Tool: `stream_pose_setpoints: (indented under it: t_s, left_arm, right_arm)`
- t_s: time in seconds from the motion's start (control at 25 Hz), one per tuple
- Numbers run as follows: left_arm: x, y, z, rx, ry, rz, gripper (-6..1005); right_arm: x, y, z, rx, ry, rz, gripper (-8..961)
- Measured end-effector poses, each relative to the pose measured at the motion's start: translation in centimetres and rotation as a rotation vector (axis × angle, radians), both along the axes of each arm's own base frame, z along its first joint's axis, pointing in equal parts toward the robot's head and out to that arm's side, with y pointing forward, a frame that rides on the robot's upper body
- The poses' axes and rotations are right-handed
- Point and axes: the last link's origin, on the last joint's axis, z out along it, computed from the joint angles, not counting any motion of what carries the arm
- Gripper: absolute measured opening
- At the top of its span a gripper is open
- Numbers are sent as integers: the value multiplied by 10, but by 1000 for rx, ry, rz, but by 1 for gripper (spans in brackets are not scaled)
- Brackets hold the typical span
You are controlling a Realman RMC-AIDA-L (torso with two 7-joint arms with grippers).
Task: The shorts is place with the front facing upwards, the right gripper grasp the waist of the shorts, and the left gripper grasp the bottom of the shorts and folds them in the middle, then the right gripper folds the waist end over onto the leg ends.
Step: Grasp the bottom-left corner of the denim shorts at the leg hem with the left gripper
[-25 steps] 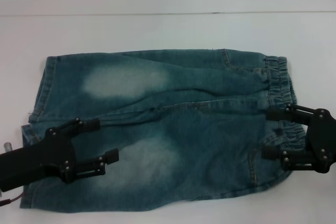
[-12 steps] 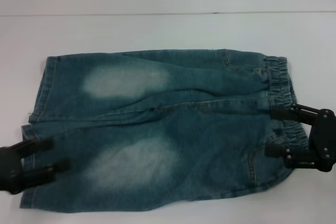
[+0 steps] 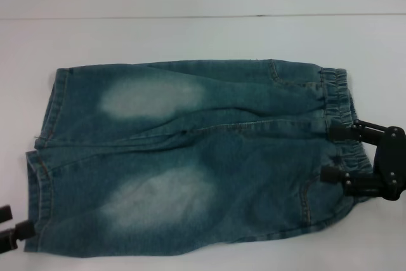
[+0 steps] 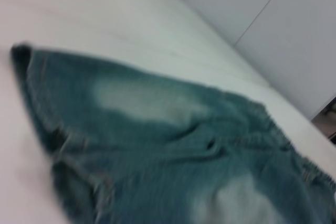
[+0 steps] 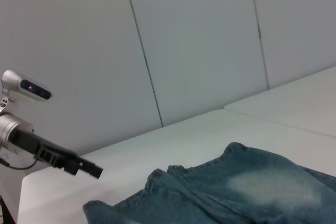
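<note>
Shorts lie unfolded on the tabletop; right gripper open at the waist, left gripper open beside the leg ends.

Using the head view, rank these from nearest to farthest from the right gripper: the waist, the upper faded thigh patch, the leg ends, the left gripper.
1. The waist: at the right gripper, right end of the shorts.
2. The upper faded thigh patch: middle-left, far leg.
3. The leg ends: left edge.
4. The left gripper: bottom-left corner, just past the hems.
</note>
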Motion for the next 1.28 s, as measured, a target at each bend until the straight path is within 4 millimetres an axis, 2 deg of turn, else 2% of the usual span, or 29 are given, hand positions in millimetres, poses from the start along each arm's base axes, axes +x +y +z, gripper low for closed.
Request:
stream_pose_setpoints:
  t_s: [0.2, 0.48, 1.28]
  left_arm:
    - [-6, -5, -2, -69, 21, 68, 907]
    - [-8, -2, -7, -132, 40, 111, 899]
    - [-1, 9, -17, -202, 42, 89, 876]
  right_arm:
    - [-1, 1, 1, 5, -2, 4, 923]
    - [-1, 3, 2, 10, -8, 6, 922]
    - [3, 0, 2, 12, -13, -5, 920]
